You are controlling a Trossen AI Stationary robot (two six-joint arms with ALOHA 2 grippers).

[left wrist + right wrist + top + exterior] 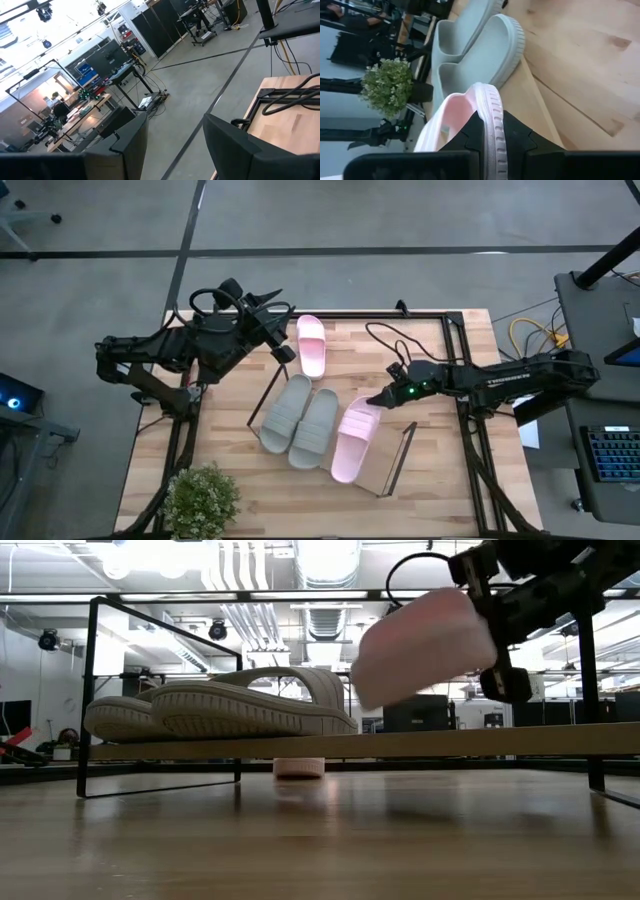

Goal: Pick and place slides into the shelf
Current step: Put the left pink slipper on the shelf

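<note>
Dark left hand (283,330) sits at the counter's (440,480) far left edge, fingers apart, nothing between them. Just right of it: one pink slide (312,345) flat on the counter, off the shelf (372,470). Slides total four: two grey, two pink. Grey pair (301,418) lies side by side on the shelf board, between the two hands. Right hand (378,400) is clamped on the rim of the second pink slide (355,440), which is tilted above the board just beside the grey pair; low view shows that end lifted clear of the board. Shelf holds two grey slides. Potted plant (201,498) at near left corner, partly cut off.
</note>
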